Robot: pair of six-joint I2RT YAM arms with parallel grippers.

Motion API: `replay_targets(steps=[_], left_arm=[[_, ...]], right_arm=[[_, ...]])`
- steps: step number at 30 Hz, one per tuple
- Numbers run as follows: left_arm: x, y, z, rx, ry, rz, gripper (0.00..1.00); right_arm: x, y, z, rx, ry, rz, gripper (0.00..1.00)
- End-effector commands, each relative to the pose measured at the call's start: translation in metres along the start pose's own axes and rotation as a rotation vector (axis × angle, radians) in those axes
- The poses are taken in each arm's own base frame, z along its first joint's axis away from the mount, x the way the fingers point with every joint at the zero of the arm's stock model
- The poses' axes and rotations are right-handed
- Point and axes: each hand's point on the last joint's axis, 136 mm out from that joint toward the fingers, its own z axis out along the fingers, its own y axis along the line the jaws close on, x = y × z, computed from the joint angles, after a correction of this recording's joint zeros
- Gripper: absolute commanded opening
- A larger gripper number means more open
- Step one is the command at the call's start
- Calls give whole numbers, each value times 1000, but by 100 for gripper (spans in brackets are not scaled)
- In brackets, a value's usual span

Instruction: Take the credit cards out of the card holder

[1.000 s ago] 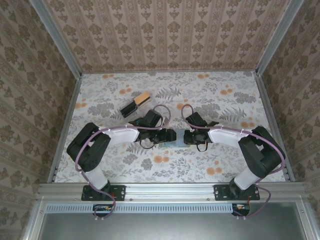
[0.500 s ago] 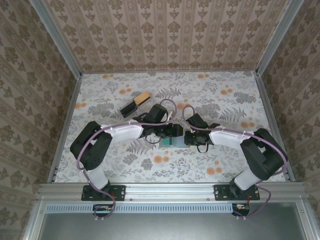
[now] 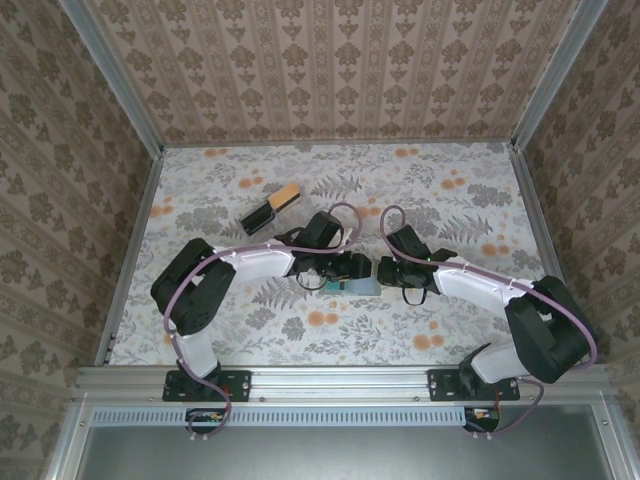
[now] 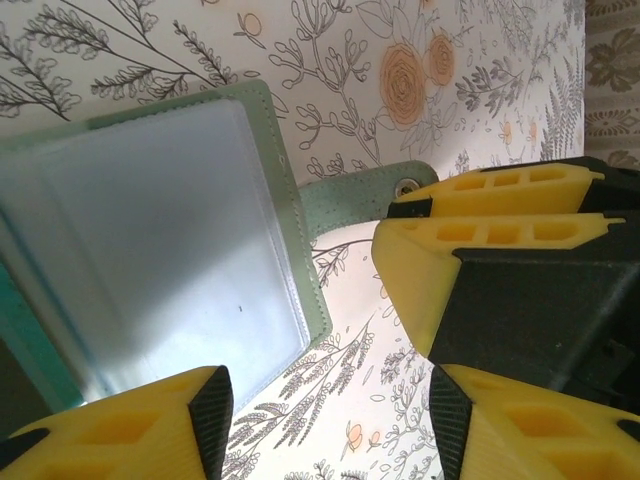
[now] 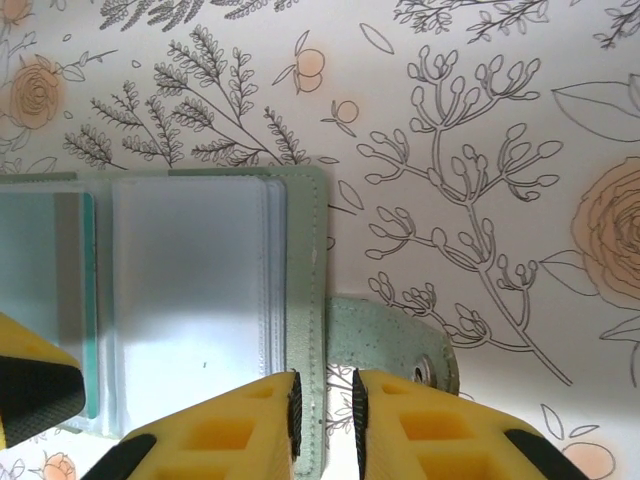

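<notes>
A table (image 3: pixel 450 190) covered in white floral cloth with orange blossoms carries a soft grey-green bifold card holder (image 3: pixel 358 287), open near its centre, and a black-and-orange rectangular block (image 3: pixel 270 210) at ten o'clock from it, apart.

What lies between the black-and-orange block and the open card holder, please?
In the top view, the left arm's wrist lies between the block and the card holder.
</notes>
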Motion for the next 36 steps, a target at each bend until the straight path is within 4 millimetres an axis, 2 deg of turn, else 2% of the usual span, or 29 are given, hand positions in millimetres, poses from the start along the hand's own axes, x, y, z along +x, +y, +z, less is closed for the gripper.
replay_targets(steps=[1, 4, 7, 9, 11, 13, 24, 36], left_arm=[[-7, -2, -21, -16, -51, 34, 54], [-7, 12, -36, -69, -81, 22, 49], [-5, 31, -50, -122, -108, 0, 34], [-3, 45, -57, -148, -121, -26, 14], [-1, 56, -62, -169, -127, -46, 5], [2, 64, -62, -182, -121, -59, 0], [2, 81, -43, -187, -76, -78, 0], [15, 97, -33, -207, -35, -118, 0]], right_arm=[[-2, 13, -2, -69, 7, 7, 24], [-3, 30, -1, -144, 19, -1, 24], [-5, 45, 1, -191, 39, -10, 24], [-5, 54, 3, -218, 57, -11, 19], [-5, 61, 6, -240, 70, -9, 17], [-5, 68, 9, -257, 82, -7, 16], [0, 89, 30, -321, 159, 39, 17], [7, 90, 45, -323, 206, 73, 21]])
